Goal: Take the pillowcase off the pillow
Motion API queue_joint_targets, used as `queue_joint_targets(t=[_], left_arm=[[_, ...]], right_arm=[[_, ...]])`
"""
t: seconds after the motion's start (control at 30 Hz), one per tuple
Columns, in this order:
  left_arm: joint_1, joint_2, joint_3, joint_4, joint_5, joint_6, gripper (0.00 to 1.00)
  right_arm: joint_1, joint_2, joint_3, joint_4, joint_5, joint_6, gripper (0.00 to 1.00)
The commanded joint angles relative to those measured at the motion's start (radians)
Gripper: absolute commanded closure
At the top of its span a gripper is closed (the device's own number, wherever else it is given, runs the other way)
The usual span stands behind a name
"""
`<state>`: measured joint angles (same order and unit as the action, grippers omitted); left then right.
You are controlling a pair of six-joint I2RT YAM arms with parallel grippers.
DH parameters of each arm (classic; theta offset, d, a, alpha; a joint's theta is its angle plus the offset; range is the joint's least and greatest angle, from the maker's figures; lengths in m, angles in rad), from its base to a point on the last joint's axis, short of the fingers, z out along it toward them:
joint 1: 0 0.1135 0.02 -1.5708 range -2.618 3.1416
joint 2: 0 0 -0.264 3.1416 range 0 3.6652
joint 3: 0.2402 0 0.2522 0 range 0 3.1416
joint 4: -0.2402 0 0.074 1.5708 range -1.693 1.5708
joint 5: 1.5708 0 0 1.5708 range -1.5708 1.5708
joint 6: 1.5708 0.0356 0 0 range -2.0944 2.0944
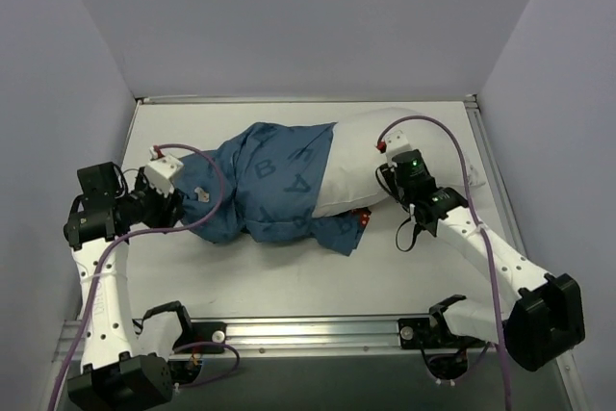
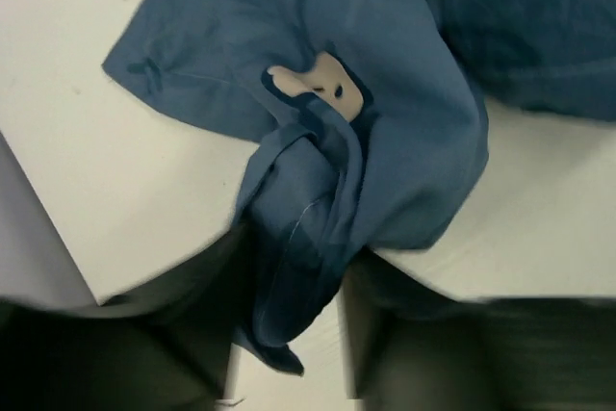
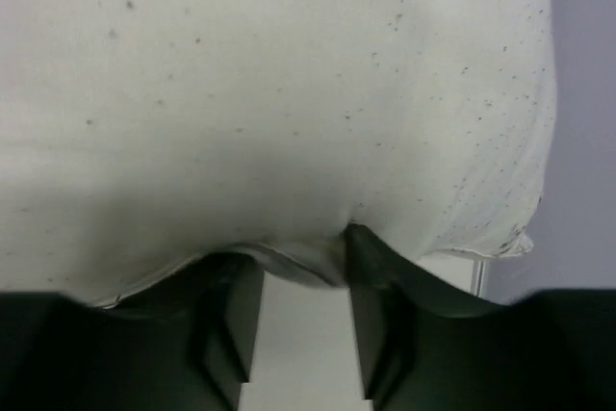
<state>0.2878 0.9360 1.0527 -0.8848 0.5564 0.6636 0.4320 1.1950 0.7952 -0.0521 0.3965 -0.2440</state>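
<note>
— What is the left gripper (image 2: pixel 294 276) doing at the left side of the table (image 1: pixel 289 276)?

— Its jaws stand apart. A bunched fold of the pillowcase (image 1: pixel 274 185) lies in the gap between them, loose rather than pinched, and a strip of white tabletop shows beside the fold near the bottom of the wrist view.

— Is there anything to read on the cloth?

— From above, darker blue capital letters show on the blue fabric; a B and an A are legible, and the others are creased. The left wrist view shows a pale cartoon face (image 2: pixel 318 84) printed just above the fold. A small red patch (image 1: pixel 364 220) sits at the pillowcase's near right corner.

— Where does the pillowcase lie?

— It lies mid-table, rumpled, covering the left part of the pillow (image 1: pixel 361 166). The pillow's white right half sticks out bare.

— And the right gripper (image 3: pixel 303 257)?

— It is at the pillow's near right edge with its jaws parted. The pillow's seam sags across the fingertips, and the table is visible through the gap, so nothing is clamped.
</note>
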Motion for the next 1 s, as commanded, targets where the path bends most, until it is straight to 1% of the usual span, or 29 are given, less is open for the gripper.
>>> queue_joint_targets(t=[0.0,0.03,0.07,0.1,0.13,0.17,0.2,0.23,0.27,0.3,0.33,0.37,0.4,0.43,0.47,0.5,0.53,0.57,0.6,0.63,0.67,0.73,0.77,0.8,0.83,0.9,0.97], left_arm=[[0.004,0.007,0.023,-0.329,0.121,0.266,0.30],[0.004,0.032,0.035,-0.388,0.143,0.345,0.20],[0.004,0.049,0.071,-0.442,0.160,0.388,0.10],[0.004,0.069,0.098,-0.551,0.177,0.430,0.04],[0.004,0.114,0.130,-0.606,0.210,0.498,0.06],[0.004,0.145,0.207,-0.658,0.226,0.543,0.06],[0.004,0.174,0.252,-0.766,0.246,0.589,0.06],[0.001,0.229,0.297,-0.766,0.273,0.570,0.06],[-0.004,0.257,0.337,-0.767,0.295,0.565,0.06],[-0.006,0.302,0.410,-0.746,0.313,0.523,0.06],[-0.003,0.316,0.438,-0.690,0.335,0.445,0.06],[-0.022,0.328,0.454,-0.592,0.345,0.297,0.06],[-0.045,0.337,0.455,-0.345,0.318,0.142,0.06],[-0.080,0.349,0.449,-0.235,0.266,-0.098,0.05],[-0.187,0.363,0.440,-0.097,0.111,-0.169,0.03],[-0.247,0.375,0.437,-0.056,0.036,-0.214,0.01],[-0.306,0.388,0.434,-0.022,-0.030,-0.226,0.00],[-0.355,0.406,0.435,0.007,-0.106,-0.240,0.10],[-0.390,0.453,0.455,0.030,-0.104,-0.251,0.14],[-0.400,0.478,0.469,0.036,-0.107,-0.257,0.18],[-0.407,0.506,0.483,0.043,-0.119,-0.262,0.19],[-0.440,0.578,0.519,0.056,-0.194,-0.233,0.19],[-0.447,0.601,0.527,0.063,-0.220,-0.220,0.16],[-0.450,0.647,0.535,0.073,-0.266,-0.205,0.14],[-0.450,0.709,0.550,0.072,-0.309,-0.176,0.14],[-0.450,0.727,0.550,0.057,-0.311,-0.165,0.14],[-0.453,0.754,0.526,0.026,-0.222,-0.133,0.14]], right_arm=[[-0.006,-0.092,0.107,-0.124,-0.097,0.022,0.57],[-0.006,-0.113,0.139,-0.146,-0.122,0.018,0.45],[-0.004,-0.120,0.159,-0.188,-0.148,0.012,0.42],[-0.004,-0.127,0.182,-0.209,-0.181,0.008,0.39],[-0.003,-0.139,0.232,-0.228,-0.273,0.002,0.34],[-0.003,-0.144,0.261,-0.264,-0.328,-0.009,0.32],[-0.001,-0.146,0.291,-0.270,-0.379,-0.005,0.25],[-0.001,-0.141,0.344,-0.273,-0.469,0.006,0.22],[-0.001,-0.135,0.373,-0.267,-0.501,0.041,0.20],[0.001,-0.106,0.401,-0.259,-0.521,0.067,0.15],[0.001,-0.085,0.430,-0.249,-0.530,0.092,0.14],[-0.001,-0.060,0.485,-0.233,-0.538,0.110,0.14],[-0.001,0.005,0.515,-0.226,-0.526,0.150,0.15],[-0.004,0.046,0.545,-0.224,-0.503,0.172,0.15],[-0.004,0.125,0.611,-0.232,-0.445,0.211,0.18],[-0.007,0.162,0.643,-0.239,-0.424,0.228,0.19],[-0.012,0.198,0.670,-0.241,-0.409,0.244,0.20],[-0.019,0.228,0.708,-0.235,-0.400,0.265,0.21],[-0.024,0.282,0.719,-0.224,-0.368,0.308,0.22],[-0.029,0.308,0.725,-0.212,-0.355,0.324,0.23],[-0.032,0.333,0.733,-0.200,-0.343,0.337,0.24],[-0.047,0.402,0.740,-0.193,-0.320,0.363,0.27],[-0.055,0.420,0.739,-0.187,-0.323,0.376,0.28],[-0.067,0.443,0.718,-0.180,-0.337,0.387,0.30],[-0.073,0.455,0.657,-0.142,-0.332,0.412,0.31],[-0.075,0.456,0.633,-0.112,-0.332,0.422,0.31],[-0.076,0.468,0.576,-0.097,-0.323,0.431,0.30]])
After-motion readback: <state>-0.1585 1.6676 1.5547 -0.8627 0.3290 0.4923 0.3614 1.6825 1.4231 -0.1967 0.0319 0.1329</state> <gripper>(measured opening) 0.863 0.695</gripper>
